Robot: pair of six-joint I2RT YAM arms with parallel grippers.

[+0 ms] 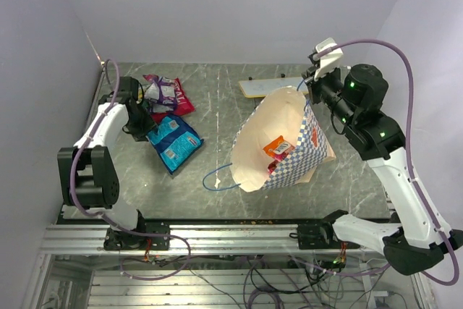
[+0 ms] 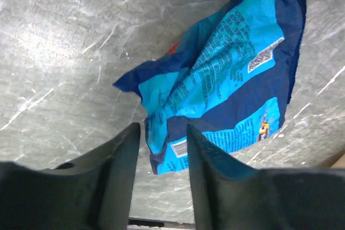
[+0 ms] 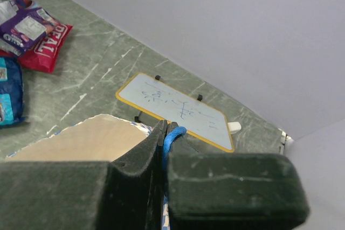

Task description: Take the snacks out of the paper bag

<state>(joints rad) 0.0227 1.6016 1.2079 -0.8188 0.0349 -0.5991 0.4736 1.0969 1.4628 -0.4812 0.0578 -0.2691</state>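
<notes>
The blue-and-white checkered paper bag (image 1: 312,151) leans mouth up and to the left, cream inside (image 3: 81,144). My right gripper (image 1: 311,86) (image 3: 170,129) is shut on its blue cord handle (image 3: 177,134) and holds the far rim up. An orange snack (image 1: 278,147) and a red one (image 1: 273,167) lie inside the bag. A blue snack packet (image 1: 173,142) (image 2: 226,79) lies flat on the table. My left gripper (image 1: 147,134) (image 2: 163,133) is open at its left corner, with a gap between the fingers. Purple (image 1: 163,90) (image 3: 21,22) and red (image 1: 173,106) (image 3: 51,49) packets lie further back.
A small whiteboard (image 1: 262,87) (image 3: 175,109) on black feet stands behind the bag. The bag's second blue handle (image 1: 217,179) loops onto the grey table toward the front. Walls close in the table at the left, back and right.
</notes>
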